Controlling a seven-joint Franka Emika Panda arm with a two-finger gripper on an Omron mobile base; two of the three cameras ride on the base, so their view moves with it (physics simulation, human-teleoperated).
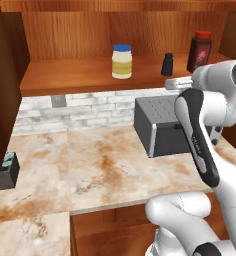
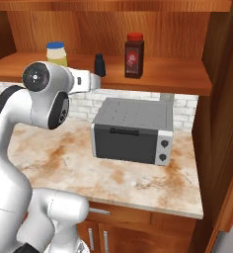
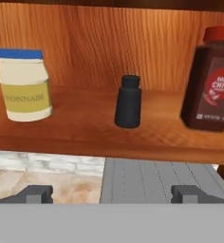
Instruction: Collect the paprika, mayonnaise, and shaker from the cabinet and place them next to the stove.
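On the wooden shelf (image 3: 85,135) of the cabinet stand three things in a row. The mayonnaise (image 3: 24,85) (image 1: 121,61) (image 2: 57,53) is at the left, the small black shaker (image 3: 128,102) (image 1: 167,64) (image 2: 99,65) in the middle, and the red-lidded paprika (image 3: 213,80) (image 1: 200,51) (image 2: 134,55) at the right. My gripper (image 3: 113,194) is open and holds nothing. It hangs in front of the shelf edge, a little below it, and faces the shaker. The stove is out of view.
A grey toaster oven (image 1: 160,125) (image 2: 133,129) stands on the marble counter (image 1: 80,165) right under my hand. A white brick backsplash (image 1: 90,107) runs below the shelf. A small dark box (image 1: 7,172) sits at the counter's left edge. A cabinet side wall (image 2: 222,99) stands at the right.
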